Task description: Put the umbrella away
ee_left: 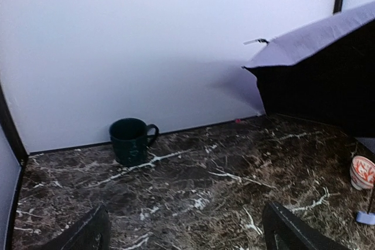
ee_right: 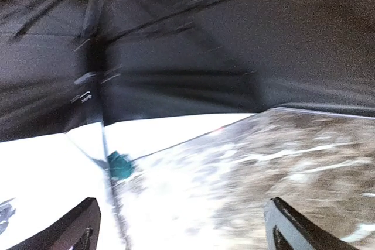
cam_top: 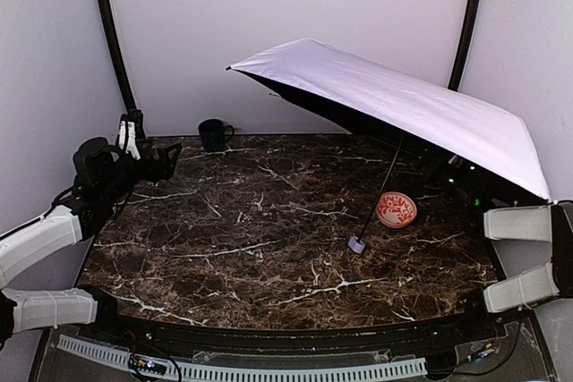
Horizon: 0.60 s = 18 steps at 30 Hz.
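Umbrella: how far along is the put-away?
Done: nothing visible. The umbrella stands fully open, its handle on the table beside the bowl. In hand: nothing. The left gripper is open, facing the mug; the right gripper is open under the canopy. Left: grasp it, collapse the canopy, stow it.

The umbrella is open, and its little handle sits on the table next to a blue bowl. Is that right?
Not quite. The bowl is red-patterned, not blue, as the top external view shows. The rest is right: the umbrella is open and its handle sits on the table next to that bowl.
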Tool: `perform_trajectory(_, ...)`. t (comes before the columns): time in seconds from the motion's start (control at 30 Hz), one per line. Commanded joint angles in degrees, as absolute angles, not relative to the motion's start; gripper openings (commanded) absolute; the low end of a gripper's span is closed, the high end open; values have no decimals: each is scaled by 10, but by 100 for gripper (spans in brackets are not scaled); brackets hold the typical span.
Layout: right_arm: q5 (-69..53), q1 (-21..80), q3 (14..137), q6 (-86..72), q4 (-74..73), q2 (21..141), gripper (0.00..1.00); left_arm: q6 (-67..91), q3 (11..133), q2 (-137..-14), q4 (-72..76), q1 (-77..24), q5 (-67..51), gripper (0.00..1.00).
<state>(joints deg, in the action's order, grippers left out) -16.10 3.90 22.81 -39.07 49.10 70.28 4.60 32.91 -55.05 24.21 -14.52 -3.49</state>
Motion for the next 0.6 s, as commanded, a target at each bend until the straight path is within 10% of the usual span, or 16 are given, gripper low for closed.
perform_trajectory(0.0,-165,126,290,-436,557,750,99,55,342,-565,193,-164,-104,91)
perform_trajectory(0.2,-139,162,349,-442,552,798,92,51,323,-569,212,-188,-113,87)
perform_trajectory(0.43,-109,177,359,-421,540,800,20,34,309,-555,238,-208,-122,86)
perform_trajectory(0.57,-113,191,401,-399,500,807,8,32,309,-558,241,-216,-131,85)
